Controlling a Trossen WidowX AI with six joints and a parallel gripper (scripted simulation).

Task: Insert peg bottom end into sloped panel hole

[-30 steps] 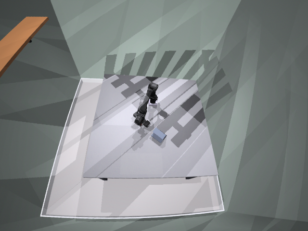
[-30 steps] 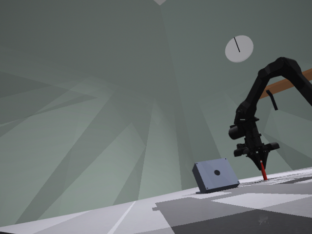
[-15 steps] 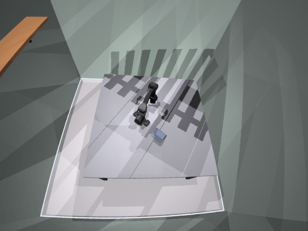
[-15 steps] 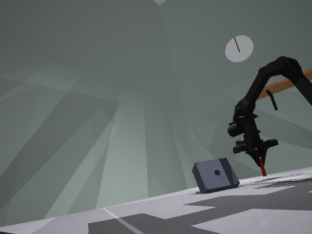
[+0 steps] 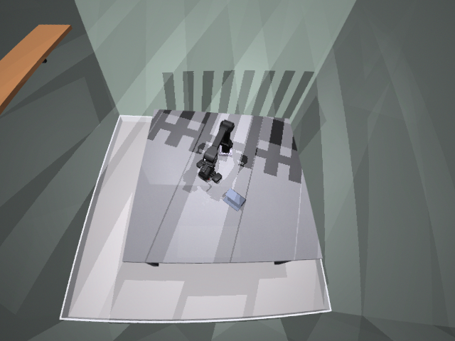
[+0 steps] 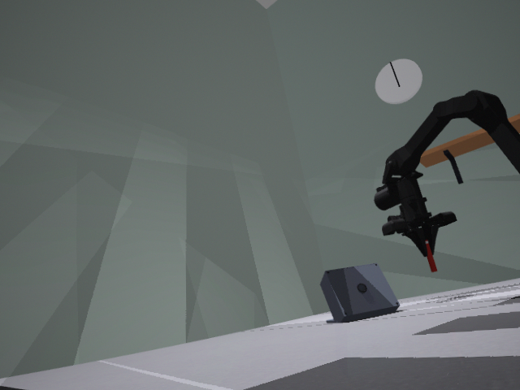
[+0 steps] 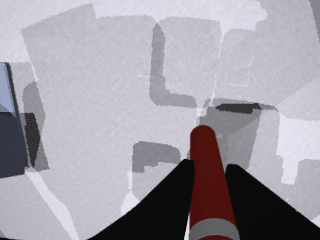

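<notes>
The red round peg (image 6: 431, 264) (image 7: 203, 142), with a grey band near its top, is held between the fingers. My gripper (image 5: 209, 178) (image 6: 427, 253) (image 7: 208, 171) is shut on it. The peg's lower end is off the table and points down, tilted slightly in the exterior view. The blue-grey sloped panel (image 5: 234, 199) (image 6: 379, 287) (image 7: 11, 142) stands apart from the peg, left of the gripper in the exterior view and at the left edge of the wrist view. Its face has one round dark hole (image 6: 361, 288). The hole is not visible in the wrist view.
The panel block stands on the grey table (image 5: 264, 227) (image 6: 293, 346). The arm's base (image 5: 225, 149) is further back on it. An orange board (image 5: 40, 47) (image 6: 465, 144) and a white round clock (image 6: 403, 81) are far from the arm. Shadows cross the table.
</notes>
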